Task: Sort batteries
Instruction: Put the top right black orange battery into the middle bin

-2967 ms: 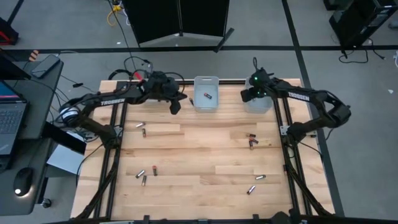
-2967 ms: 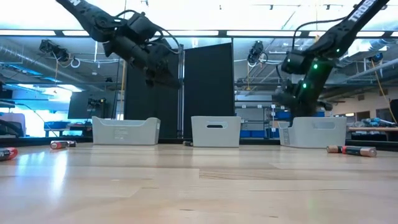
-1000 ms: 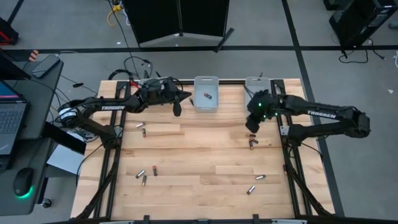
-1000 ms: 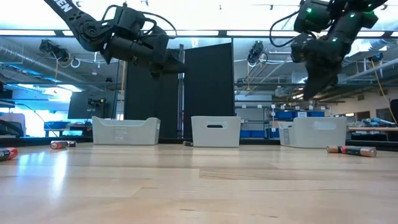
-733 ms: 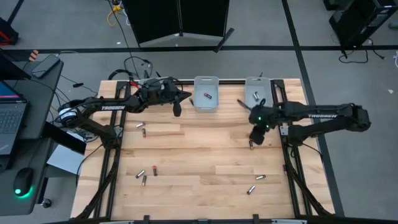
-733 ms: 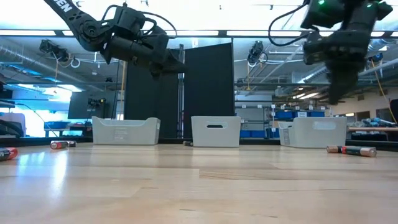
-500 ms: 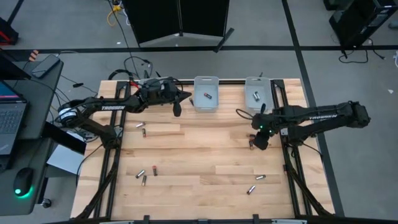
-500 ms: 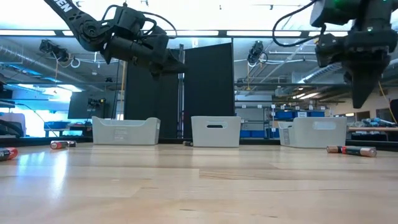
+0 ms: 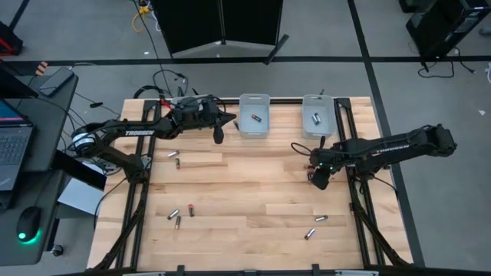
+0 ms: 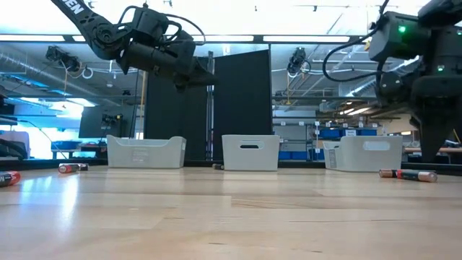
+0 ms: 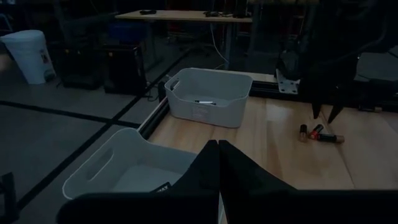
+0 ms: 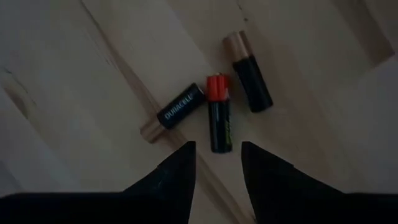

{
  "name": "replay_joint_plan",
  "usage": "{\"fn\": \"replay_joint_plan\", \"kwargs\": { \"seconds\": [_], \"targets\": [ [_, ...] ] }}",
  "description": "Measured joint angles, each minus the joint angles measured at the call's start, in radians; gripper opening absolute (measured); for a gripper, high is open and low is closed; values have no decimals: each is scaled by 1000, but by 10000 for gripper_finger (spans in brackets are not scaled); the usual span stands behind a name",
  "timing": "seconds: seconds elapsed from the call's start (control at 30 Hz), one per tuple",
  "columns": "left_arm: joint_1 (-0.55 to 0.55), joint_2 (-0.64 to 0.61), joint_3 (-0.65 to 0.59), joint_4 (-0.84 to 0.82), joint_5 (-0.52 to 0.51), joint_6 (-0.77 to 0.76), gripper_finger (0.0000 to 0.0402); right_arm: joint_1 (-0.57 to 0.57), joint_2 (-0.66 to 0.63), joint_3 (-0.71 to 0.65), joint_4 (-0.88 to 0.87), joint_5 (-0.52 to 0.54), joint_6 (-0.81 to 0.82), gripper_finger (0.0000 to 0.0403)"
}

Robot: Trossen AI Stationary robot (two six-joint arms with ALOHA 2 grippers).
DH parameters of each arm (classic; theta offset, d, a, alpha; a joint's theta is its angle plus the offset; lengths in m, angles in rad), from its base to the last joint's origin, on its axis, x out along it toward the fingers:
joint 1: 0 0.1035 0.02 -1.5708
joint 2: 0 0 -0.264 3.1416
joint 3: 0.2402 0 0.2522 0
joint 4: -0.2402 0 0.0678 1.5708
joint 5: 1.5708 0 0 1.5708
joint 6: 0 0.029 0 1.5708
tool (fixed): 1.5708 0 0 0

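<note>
Three batteries lie together on the table's right side: a black one with a red end [image 12: 219, 121], a black Duracell one [image 12: 174, 113] and a black one with a copper end [image 12: 249, 71]. My right gripper [image 12: 217, 169] hangs just above them [image 9: 311, 173], pointing down and open, its two fingers on either side of the red-ended battery and touching nothing. My left gripper [image 9: 219, 135] waits shut, high above the far left of the table, next to the middle bin [image 9: 254, 115].
Three translucent bins line the far edge [image 10: 146, 152], [image 10: 250, 152], [image 10: 364, 153]; the middle one holds a battery and the right one [image 9: 318, 115] holds two. More batteries lie loose at the left [image 9: 174, 158], near left [image 9: 180, 215] and near right [image 9: 314, 226].
My right gripper has swung from beside the right bin toward the table's near edge and come down over the three batteries, tipping until it points almost straight down.
</note>
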Motion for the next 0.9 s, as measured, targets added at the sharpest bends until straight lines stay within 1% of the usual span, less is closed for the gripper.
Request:
{"fn": "replay_joint_plan", "kwargs": {
  "seconds": [0.23,0.43,0.7,0.9],
  "targets": [
    [0,0,0,-3,0,24,5,5,0,-24,35,1,15,138],
    [0,0,0,-10,0,24,5,39,12,-25,50,34,19,138],
    [0,0,0,-27,0,24,5,86,125,-25,75,74,26,138],
    [-1,0,0,-29,0,24,5,95,200,-20,106,86,18,134]
  ]
}}
